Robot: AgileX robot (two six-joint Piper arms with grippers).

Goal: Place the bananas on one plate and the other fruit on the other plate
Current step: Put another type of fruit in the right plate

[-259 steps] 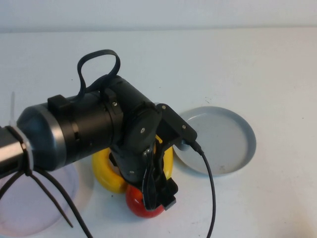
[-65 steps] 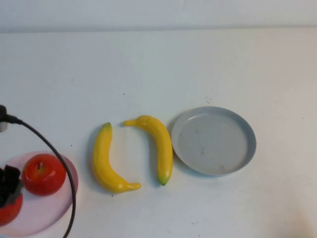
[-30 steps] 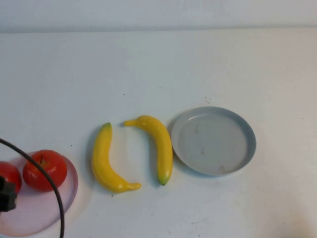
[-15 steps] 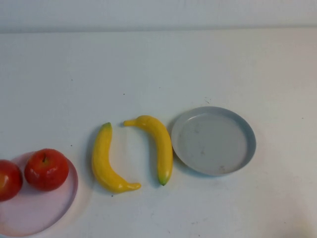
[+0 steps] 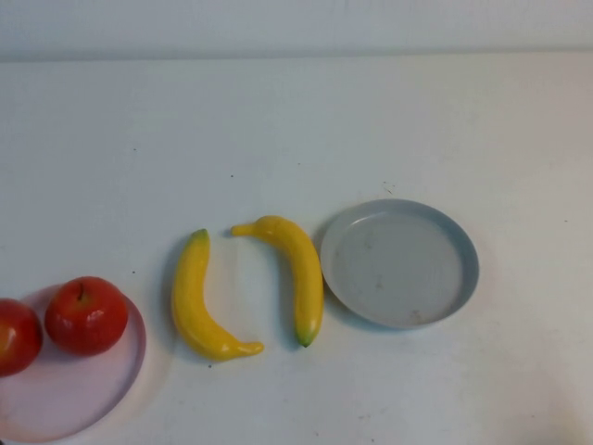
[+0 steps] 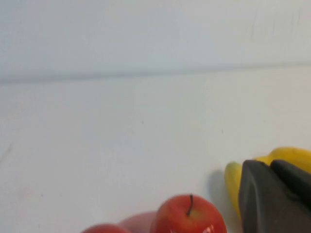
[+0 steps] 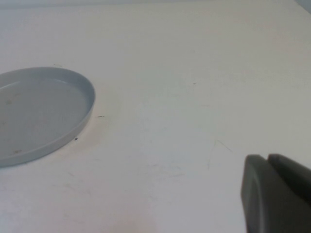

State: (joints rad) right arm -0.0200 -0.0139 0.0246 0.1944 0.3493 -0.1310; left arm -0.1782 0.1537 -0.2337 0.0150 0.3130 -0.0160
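I count two apples [image 5: 86,315] on the pink plate [image 5: 74,403], two bananas [image 5: 200,301] on the table beside the bare grey plate [image 5: 400,263], while only the wrist views show the left gripper [image 6: 274,196] and right gripper [image 7: 276,194], both shut and empty.

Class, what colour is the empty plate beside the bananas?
Grey-blue plate; clearest in the high view.

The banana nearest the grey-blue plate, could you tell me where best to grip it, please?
Probably pinch the banana at its thick mid-body from above, fingers spanning its width; it lies flat beside the grey-blue plate. Both fingers show, shut together, on the left pincer and right pincer.
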